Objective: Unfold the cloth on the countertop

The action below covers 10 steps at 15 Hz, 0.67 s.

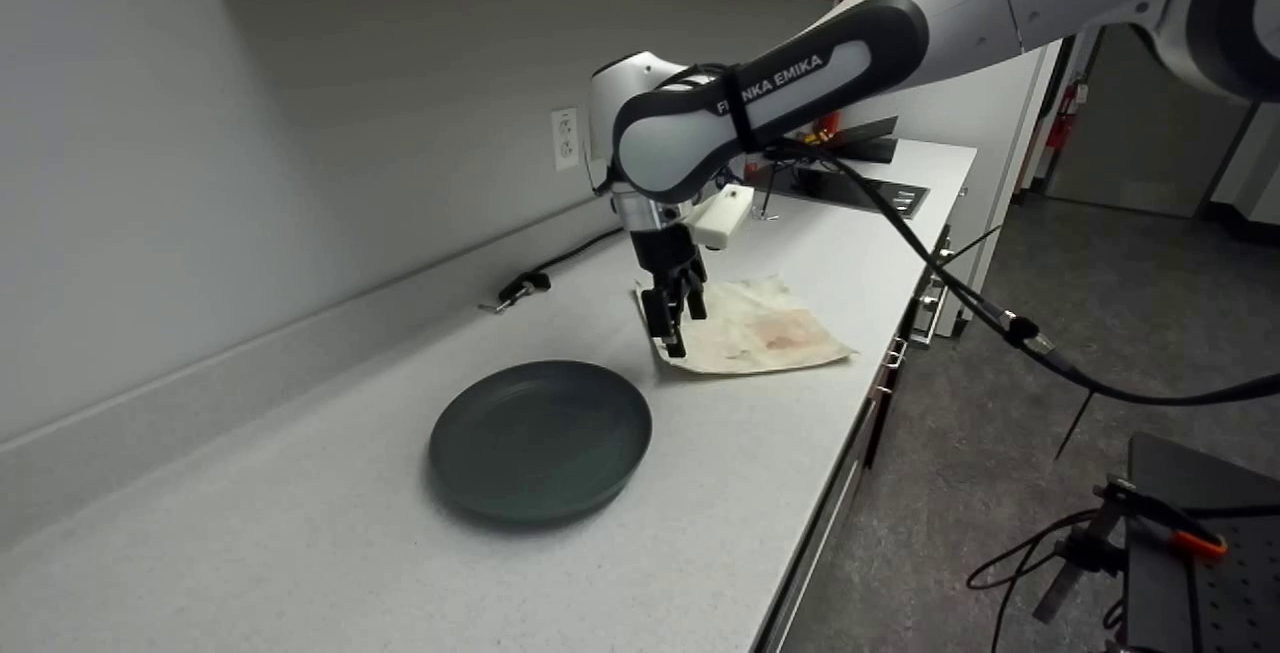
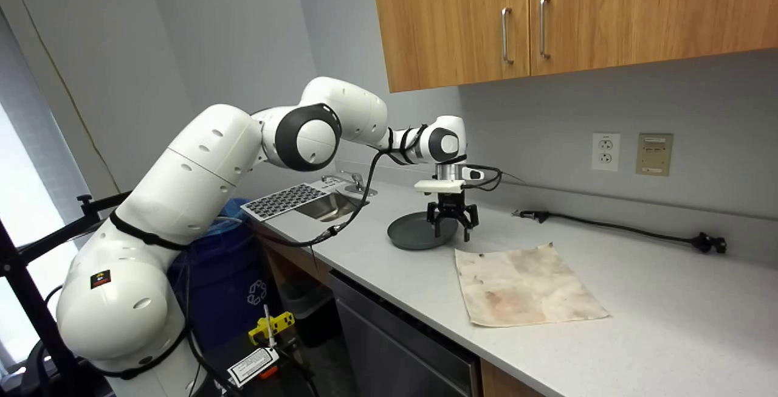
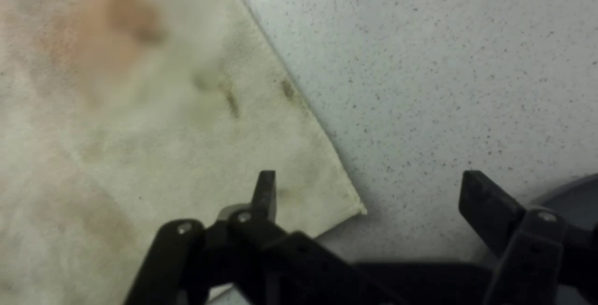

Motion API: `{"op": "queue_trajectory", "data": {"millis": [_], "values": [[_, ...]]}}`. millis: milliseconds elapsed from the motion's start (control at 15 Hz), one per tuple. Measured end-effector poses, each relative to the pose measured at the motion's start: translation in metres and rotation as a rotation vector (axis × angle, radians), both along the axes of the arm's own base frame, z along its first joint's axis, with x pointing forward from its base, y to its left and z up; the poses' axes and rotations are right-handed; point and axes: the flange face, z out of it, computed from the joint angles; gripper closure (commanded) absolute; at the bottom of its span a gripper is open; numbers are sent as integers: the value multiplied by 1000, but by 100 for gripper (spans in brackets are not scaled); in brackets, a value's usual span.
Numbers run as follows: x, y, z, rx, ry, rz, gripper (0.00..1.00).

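The beige cloth [image 2: 529, 290], blotched with brown and pinkish stains, lies spread out on the white countertop [image 2: 687, 330]. In an exterior view the cloth [image 1: 765, 333] shows its far edges behind my gripper [image 1: 683, 328]. Wide apart, the black fingers of my gripper [image 3: 369, 174] hold nothing in the wrist view. One cloth corner points into the gap between them, with a thin shadow beside it. The left finger [image 3: 265, 193] overlaps the cloth [image 3: 163, 155] in that view; the right finger [image 3: 486, 207] is over bare counter. My gripper [image 2: 451, 233] appears above the counter surface.
A dark grey-green round plate [image 1: 540, 443] sits close to the cloth, near the gripper. Along the wall runs a black cable [image 2: 632, 233] with clamp-like ends. A sink [image 2: 331, 207] lies beyond the plate, and wooden cabinets [image 2: 450, 26] hang above.
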Motion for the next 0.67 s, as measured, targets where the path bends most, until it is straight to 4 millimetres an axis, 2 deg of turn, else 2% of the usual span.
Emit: {"op": "queue_trajectory", "data": {"millis": [267,667], "values": [[-25,-11,18,-21,27,-31,0],[-73,-53,30,-78,28,-152,0]]}}
